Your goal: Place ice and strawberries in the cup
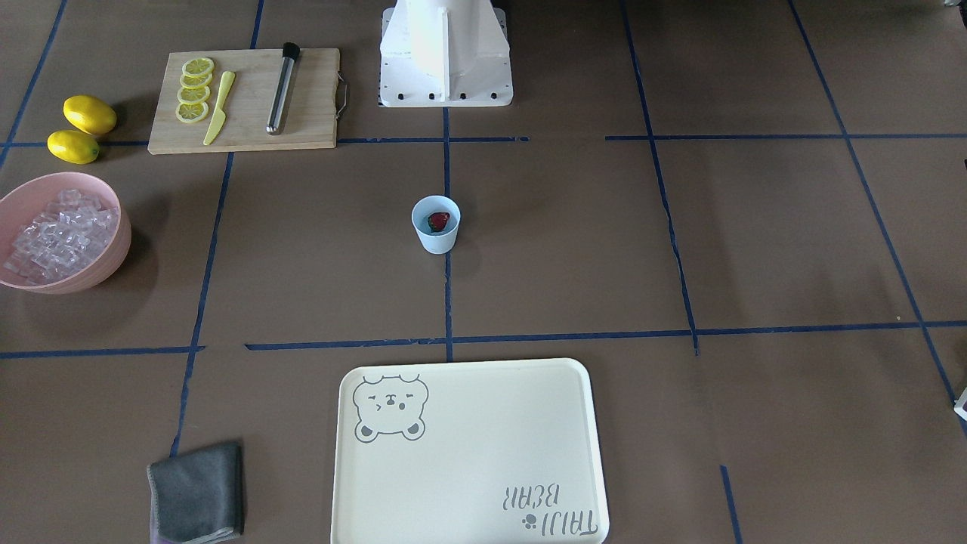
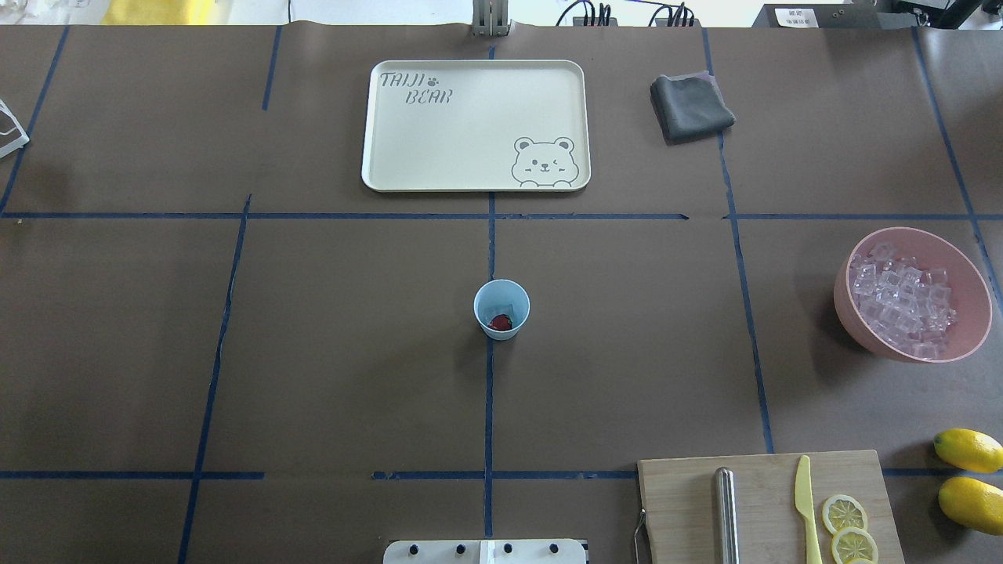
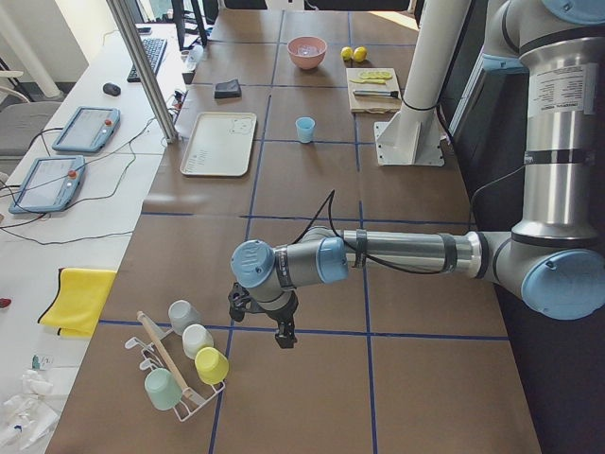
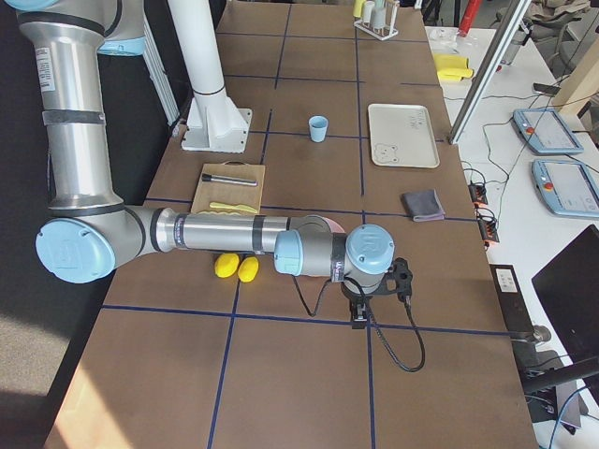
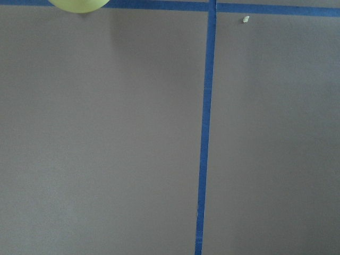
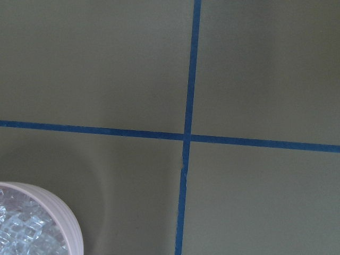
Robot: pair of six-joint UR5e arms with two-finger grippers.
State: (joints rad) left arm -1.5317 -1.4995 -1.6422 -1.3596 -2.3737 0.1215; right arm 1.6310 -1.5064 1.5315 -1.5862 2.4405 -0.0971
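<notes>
The light-blue cup (image 1: 436,234) stands upright at the table's middle, on a blue tape line, and also shows in the overhead view (image 2: 501,330). A dark-red strawberry (image 1: 438,221) lies inside it (image 2: 500,322). Several clear ice cubes (image 1: 60,234) fill the pink bowl (image 2: 845,301) far to the cup's side. My left gripper (image 3: 282,339) shows only in the exterior left view, near a cup rack, far from the cup. My right gripper (image 4: 357,320) shows only in the exterior right view, just beyond the pink bowl. Both are open.
A cream bear tray (image 2: 470,149) and a grey cloth (image 2: 689,106) lie at the far edge. A cutting board (image 1: 302,113) holds lemon slices, a yellow knife and a metal muddler (image 1: 281,89). Two lemons (image 1: 89,115) sit beside it. A rack of cups (image 3: 184,364) stands near the left gripper.
</notes>
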